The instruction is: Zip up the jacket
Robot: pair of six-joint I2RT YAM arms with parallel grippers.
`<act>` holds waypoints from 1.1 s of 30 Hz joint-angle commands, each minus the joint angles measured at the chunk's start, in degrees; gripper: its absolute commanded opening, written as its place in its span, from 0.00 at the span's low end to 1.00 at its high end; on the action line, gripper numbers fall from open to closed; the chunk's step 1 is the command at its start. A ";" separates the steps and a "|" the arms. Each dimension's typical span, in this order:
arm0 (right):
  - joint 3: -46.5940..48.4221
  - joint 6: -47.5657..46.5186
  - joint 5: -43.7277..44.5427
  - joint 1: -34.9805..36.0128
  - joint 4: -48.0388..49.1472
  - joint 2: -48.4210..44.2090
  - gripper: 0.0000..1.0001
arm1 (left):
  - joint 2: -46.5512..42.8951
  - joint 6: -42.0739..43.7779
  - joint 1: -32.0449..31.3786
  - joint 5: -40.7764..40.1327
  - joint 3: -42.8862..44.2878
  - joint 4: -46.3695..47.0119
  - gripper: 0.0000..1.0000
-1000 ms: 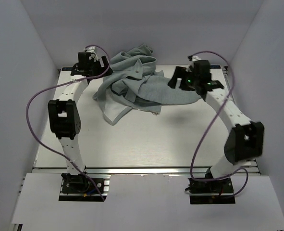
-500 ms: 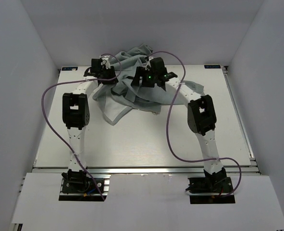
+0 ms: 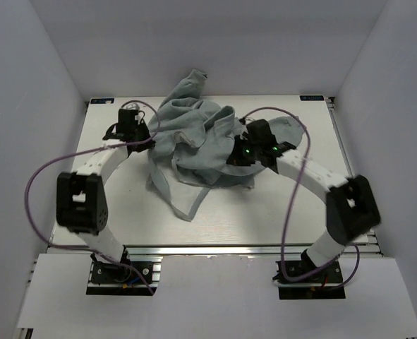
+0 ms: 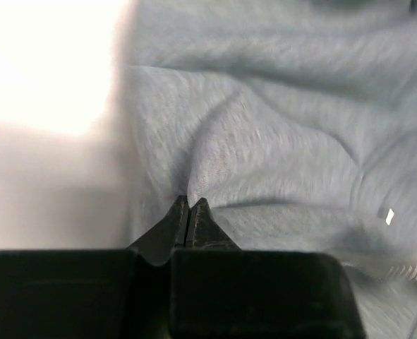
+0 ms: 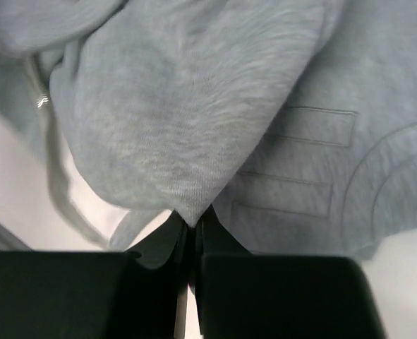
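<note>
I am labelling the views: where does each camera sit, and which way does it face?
Top external: above and behind, looking down on table and jacket; left arm, right arm show.
Left wrist: on left arm, facing jacket; left fingers pinch it.
Right wrist: likewise; right fingers pinch a fold.
All share the jacket.

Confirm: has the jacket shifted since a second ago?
Yes. The jacket has slid toward the near edge of the table; its trailing end now lies closer to it.

White table (image 3: 229,219); crumpled grey-green jacket (image 3: 194,138) heaped on far half.
</note>
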 commanded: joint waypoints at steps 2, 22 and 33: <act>-15.21 -3.30 11.85 -0.75 -5.69 -16.87 0.00 | -17.05 -13.58 0.24 -13.51 -11.58 -8.07 0.00; -10.85 -16.93 11.26 -0.92 -12.75 -33.86 0.89 | -22.73 13.77 -18.65 -7.83 -0.43 -19.97 0.98; -9.88 -13.50 4.22 -0.92 -0.88 -20.07 0.89 | -8.49 17.51 -23.14 -1.84 1.06 -9.58 0.98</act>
